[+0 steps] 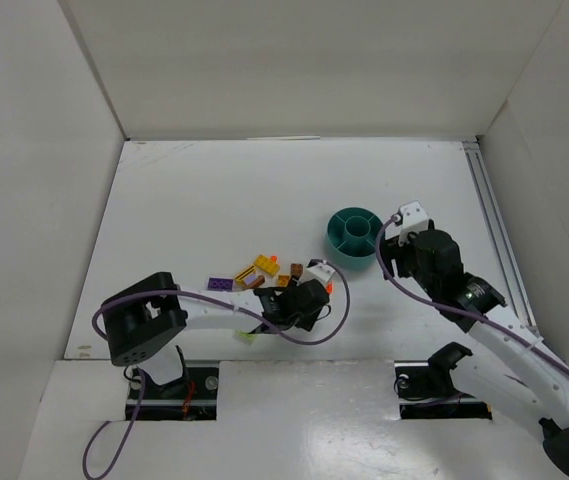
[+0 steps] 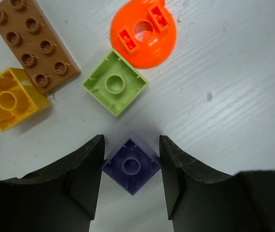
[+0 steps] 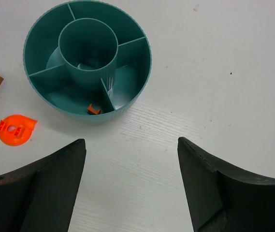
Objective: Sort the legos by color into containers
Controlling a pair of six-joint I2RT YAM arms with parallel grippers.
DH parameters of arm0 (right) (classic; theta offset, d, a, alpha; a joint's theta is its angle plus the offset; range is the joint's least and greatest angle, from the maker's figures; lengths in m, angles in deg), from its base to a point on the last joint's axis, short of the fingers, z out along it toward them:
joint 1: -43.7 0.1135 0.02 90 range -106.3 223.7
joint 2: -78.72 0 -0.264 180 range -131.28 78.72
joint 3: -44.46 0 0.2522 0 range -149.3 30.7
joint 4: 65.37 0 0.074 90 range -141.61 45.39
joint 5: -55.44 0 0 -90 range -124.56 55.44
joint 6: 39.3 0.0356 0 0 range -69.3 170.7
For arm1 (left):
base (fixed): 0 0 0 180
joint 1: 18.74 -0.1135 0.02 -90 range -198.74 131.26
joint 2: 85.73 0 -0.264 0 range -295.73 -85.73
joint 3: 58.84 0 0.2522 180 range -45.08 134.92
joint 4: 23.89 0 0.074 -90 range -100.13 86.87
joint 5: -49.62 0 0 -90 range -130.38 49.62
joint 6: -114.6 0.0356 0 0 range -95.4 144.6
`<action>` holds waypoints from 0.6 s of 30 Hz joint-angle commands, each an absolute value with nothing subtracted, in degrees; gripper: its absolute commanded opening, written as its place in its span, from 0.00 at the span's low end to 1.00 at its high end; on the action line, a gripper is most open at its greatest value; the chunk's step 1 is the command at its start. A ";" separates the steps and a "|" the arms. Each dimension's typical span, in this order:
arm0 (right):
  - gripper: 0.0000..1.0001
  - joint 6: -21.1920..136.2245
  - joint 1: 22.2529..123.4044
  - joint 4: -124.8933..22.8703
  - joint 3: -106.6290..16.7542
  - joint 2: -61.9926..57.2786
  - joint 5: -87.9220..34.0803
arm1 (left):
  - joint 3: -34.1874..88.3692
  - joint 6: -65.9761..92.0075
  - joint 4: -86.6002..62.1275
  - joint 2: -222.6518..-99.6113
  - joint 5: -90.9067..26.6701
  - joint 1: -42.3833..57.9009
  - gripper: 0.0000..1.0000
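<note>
Left gripper (image 1: 306, 296), top view: low over the scattered legos (image 1: 259, 270) near the front of the white table (image 1: 214, 190); the right gripper (image 1: 388, 252) sits just beside the round teal plastic bowl (image 1: 336, 222).

Left wrist view: black fingers (image 2: 86, 169) stand close together, each touching a corner of a small purple square brick (image 2: 131, 166) lying on the table. Beyond it lie a lime green square brick (image 2: 115, 83), an orange round piece (image 2: 143, 34), a brown eight-stud plate (image 2: 32, 46) and a yellow square brick (image 2: 9, 99).

Right wrist view: jaws wide apart, holding nothing. Ahead, the bowl's compartments ring a central cup (image 3: 88, 48); a tiny orange piece (image 3: 94, 109) lies in the nearest compartment.
</note>
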State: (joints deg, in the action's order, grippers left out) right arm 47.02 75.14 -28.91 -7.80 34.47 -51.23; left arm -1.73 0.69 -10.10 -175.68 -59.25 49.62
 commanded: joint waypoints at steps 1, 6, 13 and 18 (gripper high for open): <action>0.81 46.57 74.73 -28.93 -7.71 35.83 -51.09 | -3.06 -2.29 -8.90 -173.35 -58.67 50.43 0.38; 0.81 46.57 74.73 -27.70 -7.71 37.50 -51.09 | -2.36 -4.67 -5.66 -171.16 -60.68 52.27 0.31; 0.81 46.57 74.73 -26.56 -7.18 40.32 -52.23 | 4.40 -6.78 -0.20 -164.74 -67.27 52.27 0.24; 0.82 46.57 74.73 -26.03 -6.66 40.32 -52.76 | 11.34 -2.84 -2.90 -163.42 -72.02 50.44 0.26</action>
State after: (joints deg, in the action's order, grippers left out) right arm 47.02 75.14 -26.26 -6.97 39.89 -51.47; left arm 6.54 -4.97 -1.05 -165.58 -67.27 51.76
